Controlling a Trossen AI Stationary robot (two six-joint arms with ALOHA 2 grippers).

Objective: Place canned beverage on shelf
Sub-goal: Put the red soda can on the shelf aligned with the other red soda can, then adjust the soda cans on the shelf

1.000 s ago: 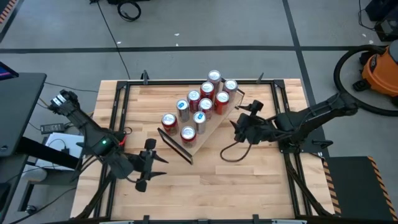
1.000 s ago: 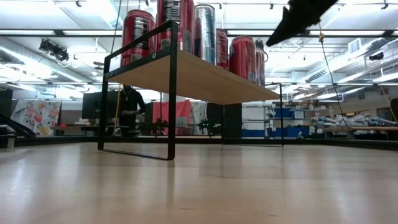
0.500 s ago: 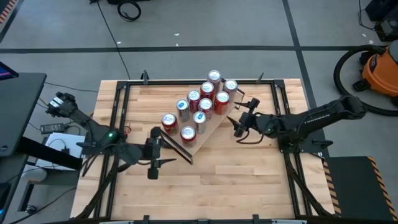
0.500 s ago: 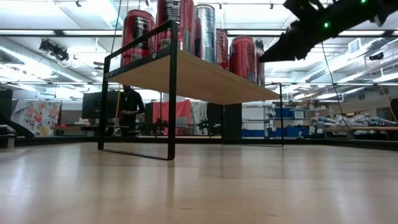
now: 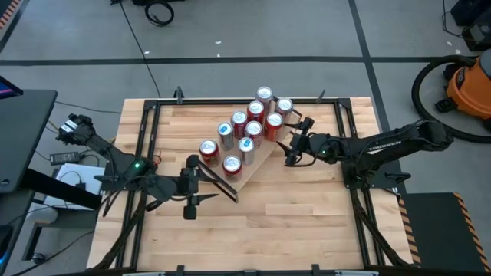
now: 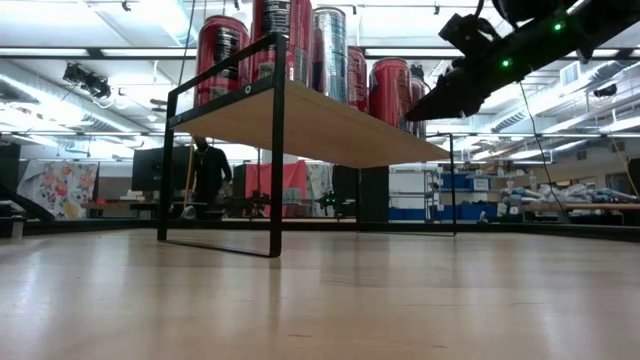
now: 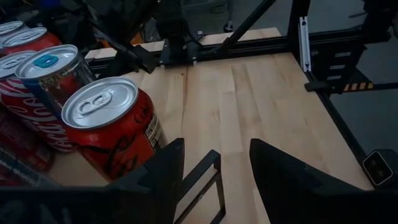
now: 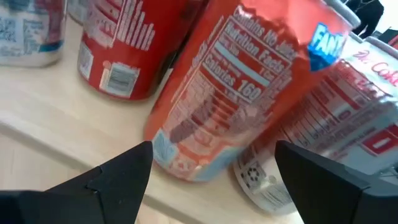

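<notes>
- Light-wood shelf (image 5: 257, 157) stands angled at the table's middle, ten cans on top.
- Right gripper (image 5: 290, 147), fingers apart and empty, faces an orange can (image 8: 230, 87) at the shelf's edge.
- Left gripper (image 5: 189, 188) waits open beside the shelf's near end.
- Thin aluminium looks slippery and dentable; likely best grasped mid-body, squarely.

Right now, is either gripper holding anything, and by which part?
Nothing is held. Right gripper is open beside the light-wood shelf, facing an orange can; left gripper is open, empty.
</notes>
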